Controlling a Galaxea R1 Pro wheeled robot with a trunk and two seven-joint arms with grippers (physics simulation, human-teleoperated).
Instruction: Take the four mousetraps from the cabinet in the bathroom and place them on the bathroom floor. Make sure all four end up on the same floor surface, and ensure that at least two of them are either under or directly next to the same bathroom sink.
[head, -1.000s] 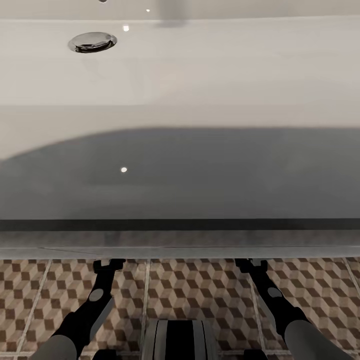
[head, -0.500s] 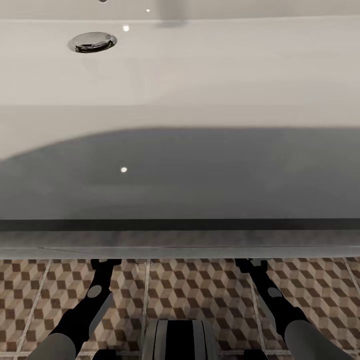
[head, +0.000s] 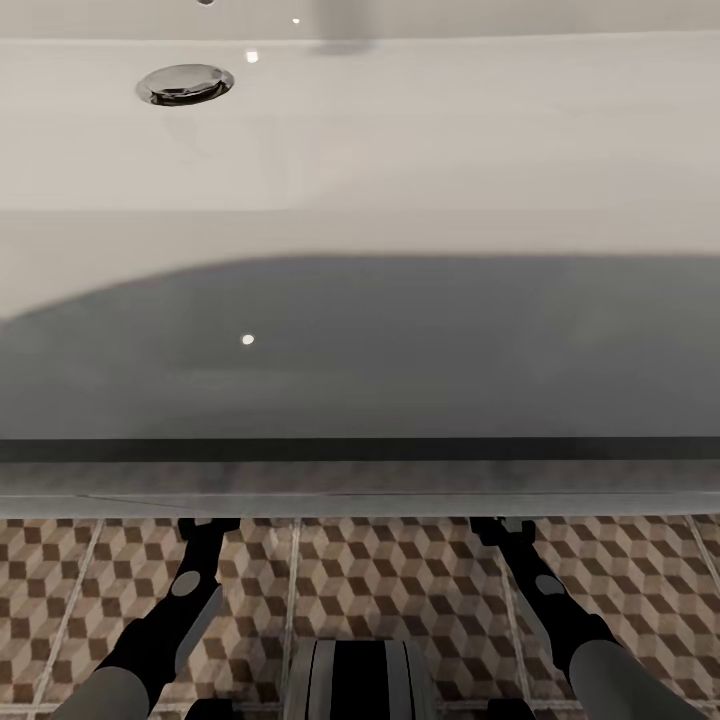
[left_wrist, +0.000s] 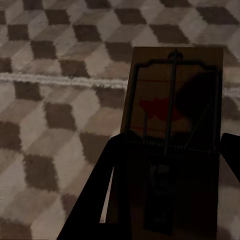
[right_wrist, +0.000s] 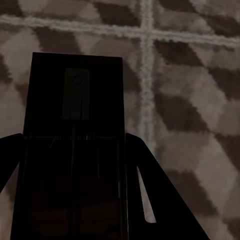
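Mousetraps are sitting between both sets of jaws — the left mousetrap (left_wrist: 172, 135), wire bar and red patch showing, is lying between the left gripper (left_wrist: 167, 195) fingers, and the right mousetrap (right_wrist: 75, 145) is lying dark between the right gripper (right_wrist: 75, 200) fingers; whether either is actually being gripped I cannot tell. Both are hanging over the bathroom floor (head: 400, 580), tucked under the near edge of the sink (head: 400, 140) — its drain (head: 185, 83) is lying far left.

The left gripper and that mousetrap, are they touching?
Touching, it seems. In the left wrist view the mousetrap sits between the left gripper's dark fingers, whose edges meet its sides with no visible gap, above the floor.
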